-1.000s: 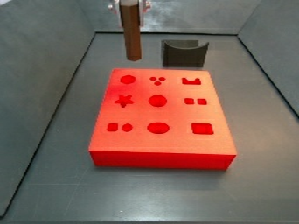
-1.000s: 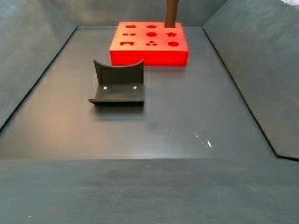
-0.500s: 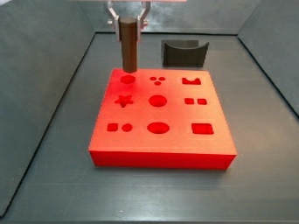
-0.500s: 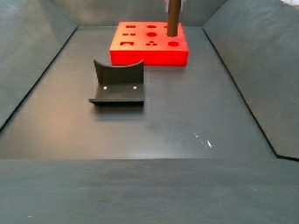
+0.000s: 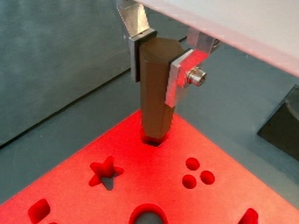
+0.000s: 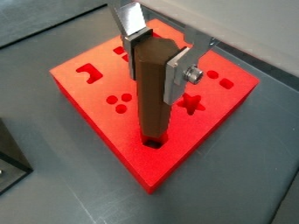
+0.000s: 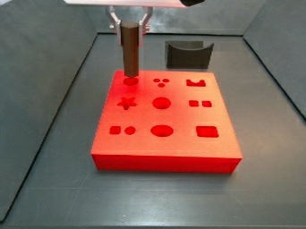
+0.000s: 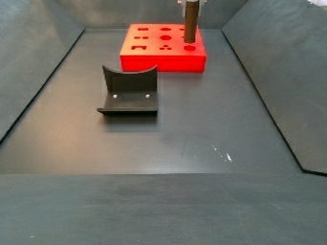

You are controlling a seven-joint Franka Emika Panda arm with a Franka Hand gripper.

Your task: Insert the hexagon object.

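Observation:
My gripper (image 5: 160, 63) is shut on the hexagon object (image 5: 156, 96), a long brown faceted peg held upright. Its lower end hangs just above a hole at a corner of the red block (image 5: 128, 188). In a wrist view the peg (image 6: 153, 92) hangs just above the block (image 6: 111, 131) near its corner, beside a star hole (image 6: 191, 106). In a side view the gripper (image 7: 129, 27) holds the peg (image 7: 128, 52) over the block's (image 7: 167, 148) far left corner. In a side view the peg (image 8: 190, 21) hangs just above the block (image 8: 163, 59).
The dark fixture (image 8: 129, 92) stands on the floor in front of the red block in a side view, and behind the block (image 7: 188, 54) in a side view. Grey walls enclose the floor on all sides.
The gripper has come down with the peg. The peg's lower end, earlier above the block, now hangs just above the block's corner hole.

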